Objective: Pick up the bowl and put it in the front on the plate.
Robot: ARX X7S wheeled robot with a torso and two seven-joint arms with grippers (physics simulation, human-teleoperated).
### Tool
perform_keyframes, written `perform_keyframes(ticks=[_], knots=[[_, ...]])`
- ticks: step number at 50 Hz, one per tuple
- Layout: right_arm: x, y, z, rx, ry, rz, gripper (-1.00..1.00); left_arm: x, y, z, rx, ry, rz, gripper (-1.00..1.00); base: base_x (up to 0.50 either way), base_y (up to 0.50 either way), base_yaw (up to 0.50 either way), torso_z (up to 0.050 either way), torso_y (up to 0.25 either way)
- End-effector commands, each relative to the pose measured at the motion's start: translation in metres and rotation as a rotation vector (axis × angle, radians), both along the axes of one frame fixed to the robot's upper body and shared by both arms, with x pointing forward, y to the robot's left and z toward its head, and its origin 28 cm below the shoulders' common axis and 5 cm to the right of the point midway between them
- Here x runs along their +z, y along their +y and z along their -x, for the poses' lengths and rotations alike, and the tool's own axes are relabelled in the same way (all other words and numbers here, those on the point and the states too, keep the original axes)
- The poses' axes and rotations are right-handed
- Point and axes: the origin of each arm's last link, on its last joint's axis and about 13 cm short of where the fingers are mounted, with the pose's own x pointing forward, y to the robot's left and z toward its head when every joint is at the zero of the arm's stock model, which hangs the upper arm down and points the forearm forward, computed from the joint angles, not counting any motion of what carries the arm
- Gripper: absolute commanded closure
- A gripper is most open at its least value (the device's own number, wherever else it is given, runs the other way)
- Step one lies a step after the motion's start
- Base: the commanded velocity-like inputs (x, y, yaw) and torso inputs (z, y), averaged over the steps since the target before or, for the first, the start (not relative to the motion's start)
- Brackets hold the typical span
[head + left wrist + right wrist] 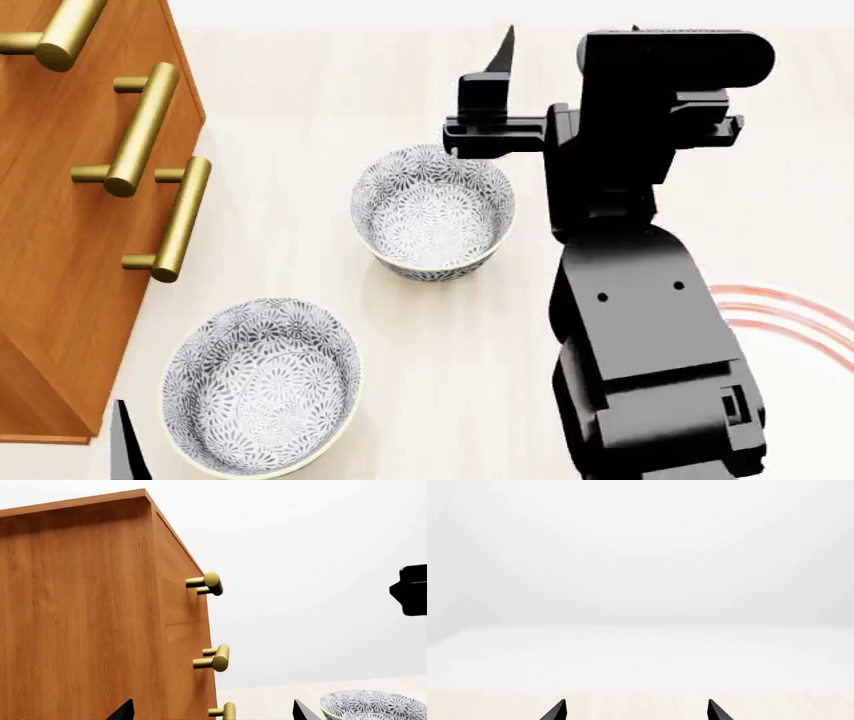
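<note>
Two alike bowls with a grey-blue floral pattern stand on the pale table. One bowl (434, 210) is farther out; the other bowl (260, 385) sits near the front, by the cabinet. A red-ringed edge of the plate (787, 310) peeks out behind my right arm. My right gripper (567, 38) (637, 711) is open and empty, raised beyond the far bowl. My left gripper (213, 712) is open and empty too. One of its fingertips (128, 450) shows left of the near bowl. A bowl (373, 705) lies to one side of it.
A wooden cabinet (67, 250) (80, 610) with brass handles (167, 220) (217, 657) stands along the left. My right arm (641, 330) (410, 590) covers most of the plate. A white wall rises behind the table (640, 700).
</note>
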Motion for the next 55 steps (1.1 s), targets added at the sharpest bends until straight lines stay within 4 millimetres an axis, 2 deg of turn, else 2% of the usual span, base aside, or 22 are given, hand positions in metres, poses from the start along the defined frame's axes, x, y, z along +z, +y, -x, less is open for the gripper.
perform_keyframes(ticks=[1,8,16,22,35,46,55], knots=[[0.047,0.006,-0.036,0.033,0.047,0.002,-1.0,-0.001,0.0,-0.001,0.001,0.001,-0.007,-1.0,0.0,0.0,0.0,0.0,0.0],[0.045,0.01,-0.047,0.046,0.141,-0.063,-1.0,-0.001,-0.001,-0.001,0.001,0.005,-0.009,-1.0,0.0,0.0,0.0,0.0,0.0],[0.036,0.015,-0.052,0.069,0.308,-0.315,-1.0,-0.002,-0.001,-0.002,0.0,0.013,-0.01,-1.0,0.0,0.0,0.0,0.0,0.0],[0.033,0.016,-0.053,0.051,0.339,-0.389,-1.0,-0.003,-0.001,-0.002,-0.002,0.022,-0.008,-1.0,0.0,0.0,0.0,0.0,0.0],[0.021,0.018,-0.052,0.029,0.365,-0.38,-1.0,-0.005,-0.001,-0.002,-0.001,0.029,-0.006,-1.0,0.0,0.0,0.0,0.0,0.0],[0.011,0.017,-0.049,0.011,0.376,-0.277,-1.0,-0.005,-0.001,-0.001,-0.002,0.033,-0.005,-1.0,0.0,0.0,0.0,0.0,0.0],[-0.002,0.017,-0.046,0.012,0.412,-0.296,-1.0,-0.006,-0.001,-0.002,-0.004,0.041,-0.005,-1.0,0.0,0.0,0.0,0.0,0.0]])
